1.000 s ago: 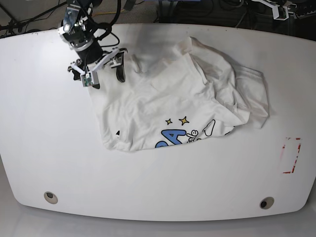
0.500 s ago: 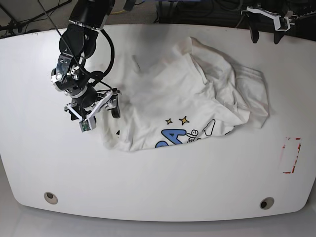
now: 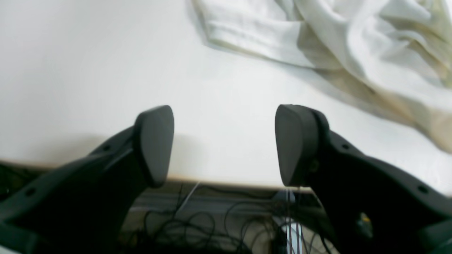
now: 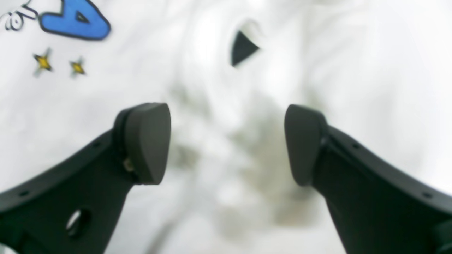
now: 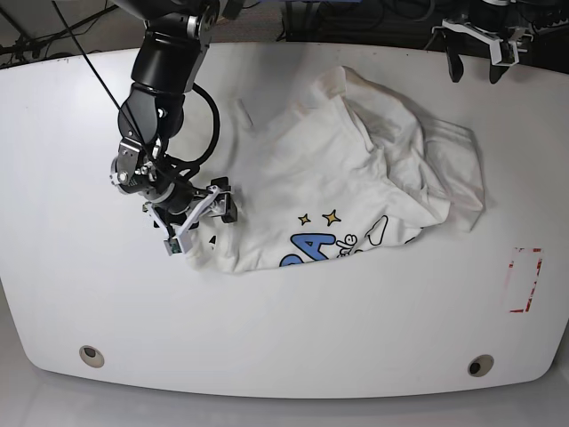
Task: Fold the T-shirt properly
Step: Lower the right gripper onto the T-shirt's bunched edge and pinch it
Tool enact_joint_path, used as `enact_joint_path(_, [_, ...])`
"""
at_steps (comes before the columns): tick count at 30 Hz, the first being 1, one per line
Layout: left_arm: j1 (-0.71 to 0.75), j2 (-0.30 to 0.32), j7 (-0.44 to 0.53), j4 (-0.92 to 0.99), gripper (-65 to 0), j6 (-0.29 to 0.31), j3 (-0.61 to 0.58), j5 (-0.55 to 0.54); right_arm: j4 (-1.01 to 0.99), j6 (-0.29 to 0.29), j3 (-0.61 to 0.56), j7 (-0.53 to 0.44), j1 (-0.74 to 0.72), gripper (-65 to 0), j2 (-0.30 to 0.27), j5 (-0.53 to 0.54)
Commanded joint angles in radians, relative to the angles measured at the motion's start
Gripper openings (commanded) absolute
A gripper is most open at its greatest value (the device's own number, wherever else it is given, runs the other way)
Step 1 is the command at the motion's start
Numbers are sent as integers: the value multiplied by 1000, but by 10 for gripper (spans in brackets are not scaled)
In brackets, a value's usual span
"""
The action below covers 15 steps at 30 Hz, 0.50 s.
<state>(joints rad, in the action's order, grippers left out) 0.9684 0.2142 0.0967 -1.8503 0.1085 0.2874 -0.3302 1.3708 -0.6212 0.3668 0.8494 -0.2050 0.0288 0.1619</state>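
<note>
My right gripper (image 5: 197,222) hangs low over the near-left corner of the white short-sleeved cotton T-shirt with its cartoon print (image 5: 342,182), jaws spread wide and nothing between them. In my right wrist view the fabric fills the space beneath and ahead of the black fingertips (image 4: 148,141); the picture is blurred there, so I cannot say whether the tips touch the cloth or stand just above it. Ahead and to the left of that gripper lie the blue bubble letter (image 4: 75,22) and two small yellow stars (image 4: 58,64); straight ahead is a small dark triangular mark (image 4: 242,47) on the cloth. The T-shirt lies crumpled on the white oval table (image 5: 284,329), bunched and folded over itself toward the far right, print facing up near the front edge. My left gripper (image 5: 474,64) is released as well, jaws apart and empty, poised above the far table edge, well apart from the garment. From its wrist camera, a rumpled hem of the T-shirt (image 3: 317,38) lies ahead and to the right, with bare table between.
</note>
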Motion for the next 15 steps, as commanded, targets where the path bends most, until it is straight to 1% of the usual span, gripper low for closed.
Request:
enact_joint_path(1, [13, 8, -2, -15, -229, 0, 6, 1, -1, -6, -4, -20, -32, -170, 7, 18])
enact_joint_path(6, [-9, 6, -13, -18, -229, 0, 5, 1, -1, -6, -25, -20, -37, -170, 36, 12])
enact_joint_path(11, [-32, 6, -13, -16, -229, 0, 5, 1, -1, 2, -104, -20, -35, -173, 39, 17])
enact_joint_path(15, [-33, 6, -13, -21, -229, 0, 5, 1, -3, 2, -102, -22, -30, -174, 41, 14])
